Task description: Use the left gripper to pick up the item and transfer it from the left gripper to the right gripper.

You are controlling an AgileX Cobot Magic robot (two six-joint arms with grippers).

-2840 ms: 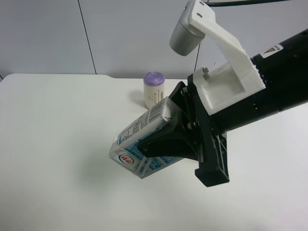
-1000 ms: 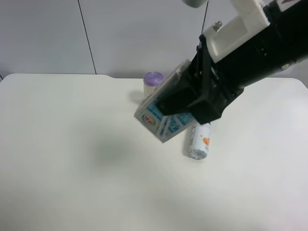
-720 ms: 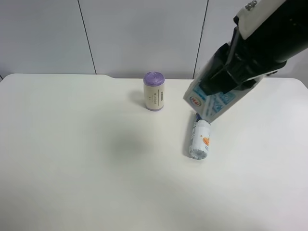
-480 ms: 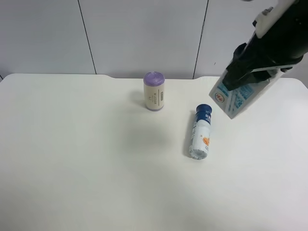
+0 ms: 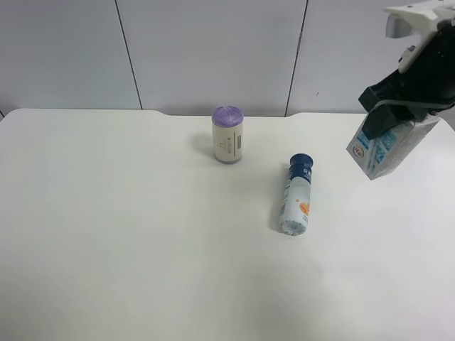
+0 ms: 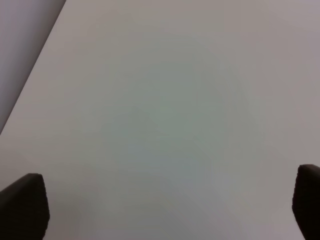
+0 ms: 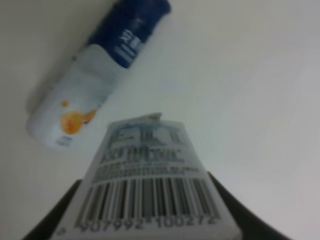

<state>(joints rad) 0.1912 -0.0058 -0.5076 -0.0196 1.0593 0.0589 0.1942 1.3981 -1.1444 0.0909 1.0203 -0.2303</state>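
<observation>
The item, a white-and-light-blue carton (image 5: 384, 148), hangs tilted above the table at the exterior high view's right edge. The right gripper (image 5: 392, 114), on the black arm with the white bracket, is shut on it from above. In the right wrist view the carton (image 7: 150, 185) fills the lower middle with its barcode facing the camera, and dark fingers (image 7: 52, 222) show at both sides. The left gripper (image 6: 160, 210) is open and empty over bare table; only its two black fingertips (image 6: 22, 205) show, far apart. The left arm is out of the exterior high view.
A blue-capped white bottle (image 5: 296, 195) lies on its side on the white table (image 5: 128, 234), left of and below the carton; it also shows in the right wrist view (image 7: 95, 75). A purple-topped cream cylinder (image 5: 228, 135) stands upright further back.
The right gripper has carried the carton from the table's middle to the right edge of the exterior high view, uncovering the lying bottle. The bottle and cylinder have not moved.
</observation>
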